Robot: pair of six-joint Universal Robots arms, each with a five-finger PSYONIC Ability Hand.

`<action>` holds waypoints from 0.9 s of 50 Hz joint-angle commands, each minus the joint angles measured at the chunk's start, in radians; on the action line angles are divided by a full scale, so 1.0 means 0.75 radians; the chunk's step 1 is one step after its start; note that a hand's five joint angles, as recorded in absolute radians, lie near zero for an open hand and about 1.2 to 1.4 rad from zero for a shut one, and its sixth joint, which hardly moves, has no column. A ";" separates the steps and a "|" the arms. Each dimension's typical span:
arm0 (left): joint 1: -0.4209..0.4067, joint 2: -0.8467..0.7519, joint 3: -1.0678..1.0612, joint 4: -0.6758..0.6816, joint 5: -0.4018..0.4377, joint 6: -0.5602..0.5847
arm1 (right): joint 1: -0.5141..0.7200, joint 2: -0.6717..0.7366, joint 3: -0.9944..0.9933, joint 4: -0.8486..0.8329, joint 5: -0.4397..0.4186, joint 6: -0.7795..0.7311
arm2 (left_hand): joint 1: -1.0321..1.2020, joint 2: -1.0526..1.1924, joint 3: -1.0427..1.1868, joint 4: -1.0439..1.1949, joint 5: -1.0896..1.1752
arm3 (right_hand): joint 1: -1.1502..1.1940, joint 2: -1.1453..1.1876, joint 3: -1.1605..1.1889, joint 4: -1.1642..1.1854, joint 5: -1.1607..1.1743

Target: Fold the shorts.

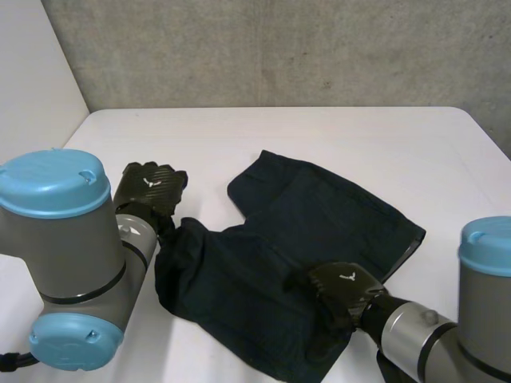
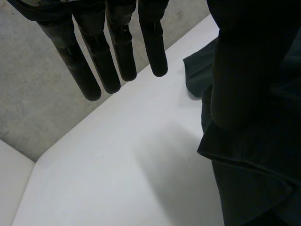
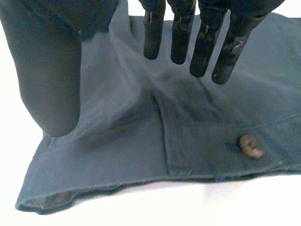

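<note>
Dark navy shorts [image 1: 319, 215] lie rumpled on the white table [image 1: 415, 144], with one leg pointing to the far side. My left hand [image 1: 152, 191] hovers just off the shorts' left edge. In its wrist view the left hand [image 2: 94, 61] has straight fingers over bare table, its thumb stands above the shorts' hem [image 2: 249, 165], and it holds nothing. My right hand [image 1: 343, 291] is over the near right part of the shorts. There the right hand [image 3: 202, 47] is spread and open above a pocket flap with a pale button [image 3: 251, 147], gripping no cloth.
A grey concrete wall [image 1: 279, 48] runs behind the table's far edge. Bare white tabletop lies to the left, behind and to the right of the shorts. My two arms [image 1: 64, 263] fill the near corners.
</note>
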 commanded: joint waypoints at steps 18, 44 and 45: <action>0.025 0.076 -0.039 -0.009 0.007 0.000 | -0.075 0.244 -0.541 -0.224 0.352 -0.691 | -0.152 -0.140 -0.151 -0.141 -0.131 | 1.393 1.314 1.327 1.337 1.333; 0.004 0.289 -0.018 -0.110 -0.001 -0.027 | -0.116 -0.103 -0.414 0.079 0.343 -0.235 | -0.269 -0.257 -0.268 -0.258 -0.248 | 0.123 0.043 0.056 0.066 0.063; -0.004 0.291 -0.016 -0.118 -0.001 -0.035 | -0.116 -0.120 -0.396 0.100 0.343 -0.206 | -0.281 -0.269 -0.280 -0.270 -0.260 | 0.123 0.043 0.056 0.066 0.063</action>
